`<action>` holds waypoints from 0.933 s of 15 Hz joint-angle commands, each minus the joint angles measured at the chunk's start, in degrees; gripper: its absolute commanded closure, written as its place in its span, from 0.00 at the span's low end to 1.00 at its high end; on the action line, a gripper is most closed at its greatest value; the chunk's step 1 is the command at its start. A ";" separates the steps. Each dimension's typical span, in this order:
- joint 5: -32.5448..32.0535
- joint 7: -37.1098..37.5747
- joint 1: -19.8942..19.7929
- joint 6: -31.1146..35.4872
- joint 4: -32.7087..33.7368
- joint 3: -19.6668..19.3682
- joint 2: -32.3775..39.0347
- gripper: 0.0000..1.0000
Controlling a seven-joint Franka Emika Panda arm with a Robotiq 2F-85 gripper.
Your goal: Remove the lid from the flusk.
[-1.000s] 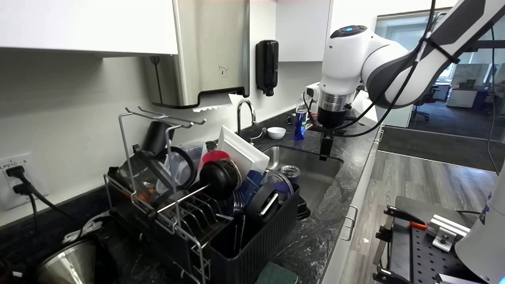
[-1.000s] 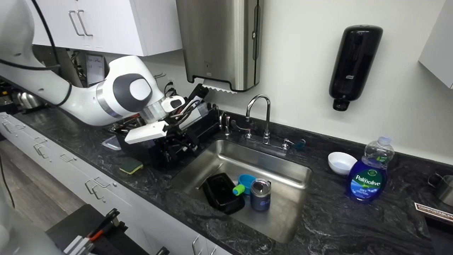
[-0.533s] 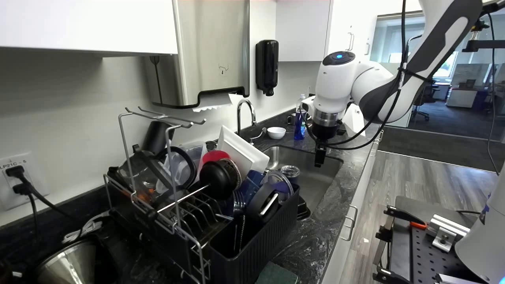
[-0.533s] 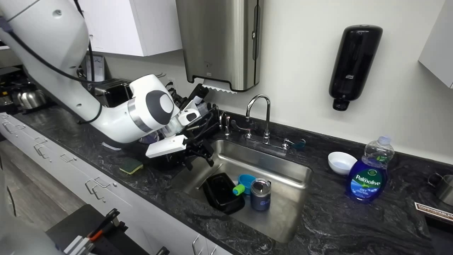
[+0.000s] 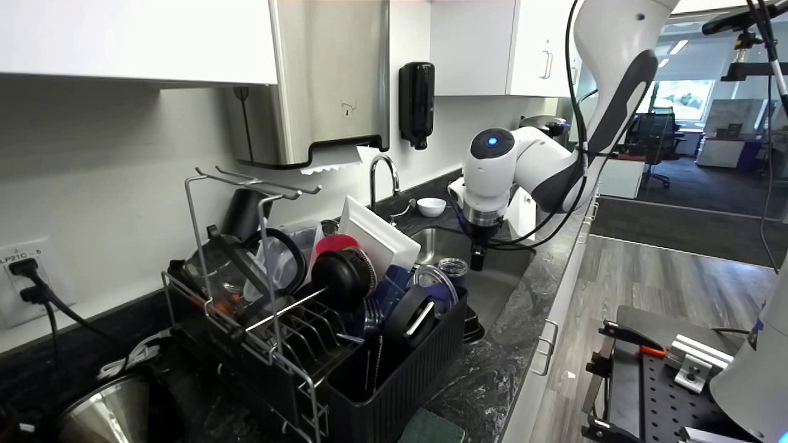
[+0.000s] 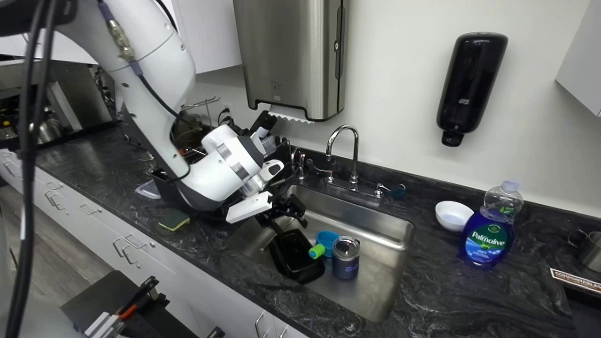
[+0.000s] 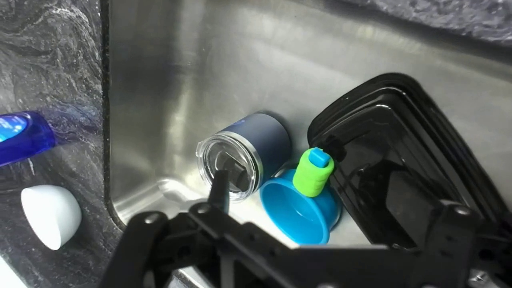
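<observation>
Flask [image 7: 269, 135]: dark blue, steel-rimmed, upright on the floor of the steel sink [image 6: 375, 281]. Clear lid [image 7: 227, 162] seated on its top. Just beside the flask, a bright blue cup [image 7: 295, 212], a green, blue-tipped piece [image 7: 313, 177] at its edge; attached or loose, cannot tell. Next to these, a black tray [image 7: 384, 116], lying aslant to the sink's sides. Above the tray's side of the sink hangs the gripper [image 6: 290, 225], jaws spread wide, apart from the flask. Gooseneck faucet [image 6: 355, 157] at the sink's back edge. On the dark marbled countertop [image 6: 450, 300], a white bowl [image 6: 453, 216]; just beside it, a Palmolive dish-soap bottle [image 6: 486, 241], standing. At the sink's opposite end, a dish-rack caddy [image 5: 406, 378], crowded. Farthest, on the pale wall [image 6: 394, 94]: a steel paper-towel dispenser [image 6: 291, 56] and, well apart from it, a black soap dispenser [image 6: 472, 84].
</observation>
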 commanded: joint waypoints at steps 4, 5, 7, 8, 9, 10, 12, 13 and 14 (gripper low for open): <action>-5.20 6.55 1.12 -5.74 10.00 -0.97 11.99 0.00; -5.28 6.75 1.10 -6.27 11.14 -0.95 13.30 0.00; -4.16 6.33 3.81 -5.87 13.05 -3.70 15.21 0.00; -4.22 6.49 4.40 -5.95 14.14 -4.29 16.16 0.00; -4.20 6.46 4.80 -5.88 15.07 -4.86 16.85 0.00; -4.36 6.85 5.26 -5.94 16.27 -5.40 17.66 0.00; -4.19 6.70 5.59 -5.69 18.19 -6.19 18.77 0.00; -4.41 6.74 5.70 -5.55 19.32 -6.60 19.44 0.00; -4.59 6.75 5.78 -5.48 20.22 -6.99 20.02 0.00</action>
